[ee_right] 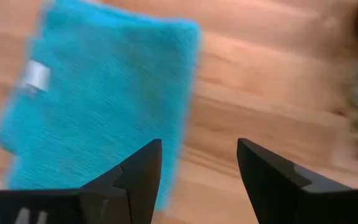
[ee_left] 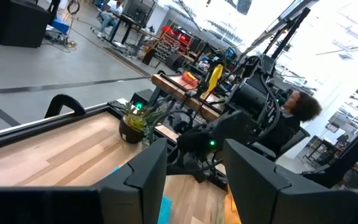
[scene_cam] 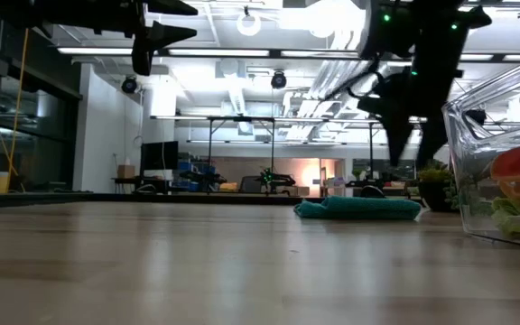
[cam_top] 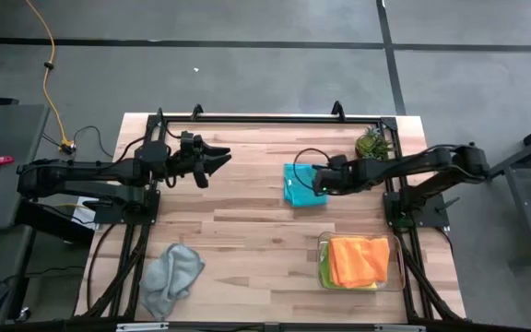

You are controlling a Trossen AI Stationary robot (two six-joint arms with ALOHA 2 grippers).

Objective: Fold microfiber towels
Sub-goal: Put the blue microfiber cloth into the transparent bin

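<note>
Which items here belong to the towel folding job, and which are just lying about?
Job:
teal towel, folded mid-table
grey towel, crumpled at the near-left edge
orange towel and lime green towel, stacked in the tray

Lying about:
clear plastic tray
potted plant

Robotics lab or industrial workshop, open-plan. Wooden table (cam_top: 247, 212) bolted into a black metal frame (cam_top: 270, 118), standing on a grey concrete floor (cam_top: 247, 74) marked with dark lines. A yellow cable (cam_top: 52, 83) trails across the floor beside it. Low view: exposed ceiling with ducts and bright strip lights (scene_cam: 269, 18), more black-framed workstations (scene_cam: 242, 153) farther back, shelves and clutter along the far wall. Left wrist view: another rig with arms and cabling (ee_left: 253, 93), a person (ee_left: 294, 115) seated close to it, benches loaded with gear behind.
</note>
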